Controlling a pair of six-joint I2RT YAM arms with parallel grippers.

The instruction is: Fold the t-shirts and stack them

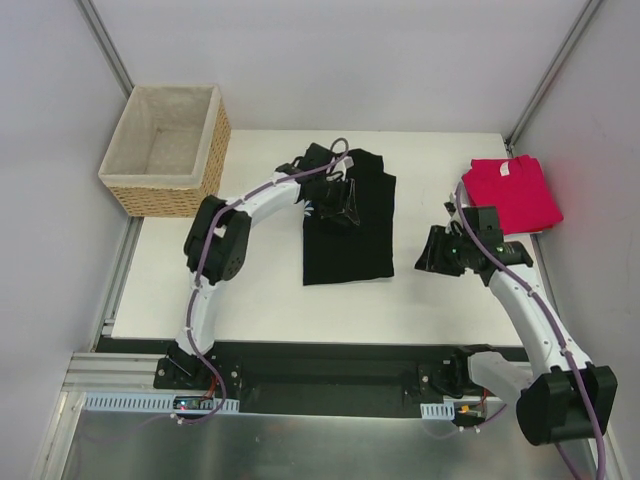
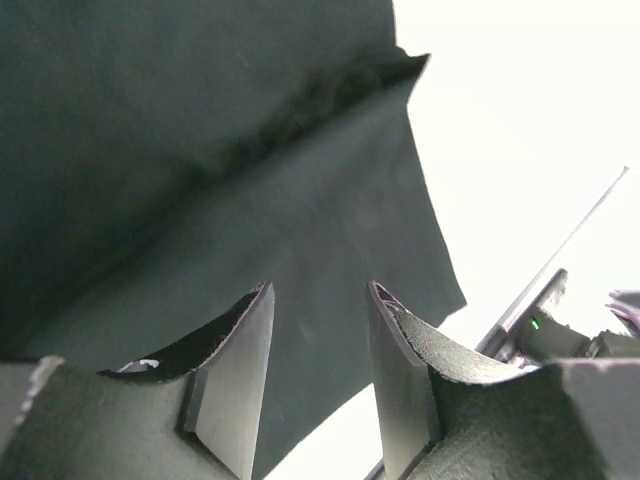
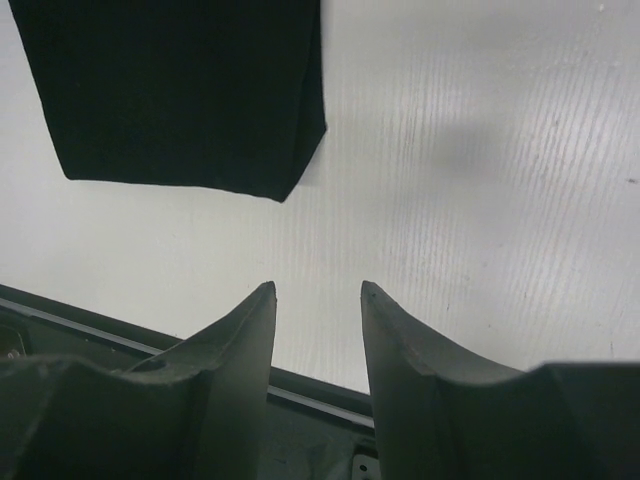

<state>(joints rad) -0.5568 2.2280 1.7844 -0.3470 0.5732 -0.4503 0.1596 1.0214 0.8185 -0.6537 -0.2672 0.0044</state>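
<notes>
Left gripper point(image 2: 318, 290) and right gripper point(image 3: 318, 288) hovered near folded black cloth t-shirt point(image 1: 350, 235).
Both finger pairs were apart and empty; shirt lay beneath left, ahead-left of right.

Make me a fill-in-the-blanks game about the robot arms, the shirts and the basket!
1. The shirt lying under the left arm's jaws is the color ____.
2. The red shirt lies folded on the ____ side of the table.
3. The woven basket sits at the table's far ____ corner.
4. The right arm's jaws hover over bare table and hold ____.

Missing words: black, right, left, nothing.
</notes>
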